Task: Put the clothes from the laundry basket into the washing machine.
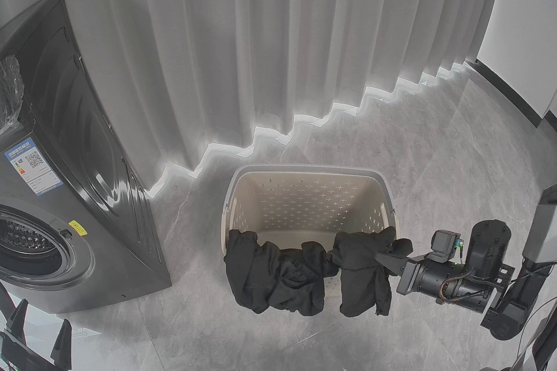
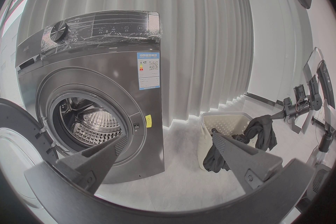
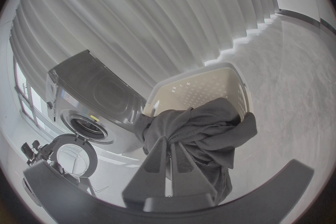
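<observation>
A home-style laundry corner: a front-loading washing machine with its door open stands well off to the left of the right gripper, a laundry basket draped with dark clothes sits right at it, and beyond them floor-length white curtains hang down to a grey stone-look floor.

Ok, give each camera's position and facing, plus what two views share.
Head view: on the head, looking down at the laundry basket and clothes; right tool at right.
Left wrist view: left arm, facing the washing machine; open left tool in front.
Right wrist view: right arm, facing the basket; right tool shut on the clothes.
Shared: both wrist views show machine and basket.
</observation>
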Tool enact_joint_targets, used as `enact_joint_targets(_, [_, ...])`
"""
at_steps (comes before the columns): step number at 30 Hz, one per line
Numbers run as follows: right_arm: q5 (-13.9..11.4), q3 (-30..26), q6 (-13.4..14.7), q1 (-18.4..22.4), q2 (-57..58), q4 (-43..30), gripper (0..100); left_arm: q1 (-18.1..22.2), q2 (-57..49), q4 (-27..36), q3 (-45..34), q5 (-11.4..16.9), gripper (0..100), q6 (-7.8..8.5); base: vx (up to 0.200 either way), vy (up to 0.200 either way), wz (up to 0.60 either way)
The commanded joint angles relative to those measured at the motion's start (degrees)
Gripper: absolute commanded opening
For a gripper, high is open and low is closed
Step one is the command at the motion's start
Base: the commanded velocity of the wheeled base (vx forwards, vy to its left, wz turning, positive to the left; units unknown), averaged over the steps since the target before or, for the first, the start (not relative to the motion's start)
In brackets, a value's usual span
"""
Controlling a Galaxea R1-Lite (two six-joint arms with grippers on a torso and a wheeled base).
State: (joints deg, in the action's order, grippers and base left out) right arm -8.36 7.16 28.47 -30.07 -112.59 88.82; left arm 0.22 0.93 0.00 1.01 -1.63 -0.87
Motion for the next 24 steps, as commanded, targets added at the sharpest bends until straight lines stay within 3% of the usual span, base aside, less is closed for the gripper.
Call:
enact_joint_targets(1, [-0.16,-0.04,0.01,-2.88,7.91,-0.23,0,0.04,-0.66,0.0,-0.92,-0.04,100,-0.01,0.0,0.0,0.0])
enact_joint_targets(24, [0.45,-0.04,0.01,-13.87,19.16,-0.14,0,0.04,-0.66,0.0,-0.92,0.05,100,0.07,0.0,0.0,0.0])
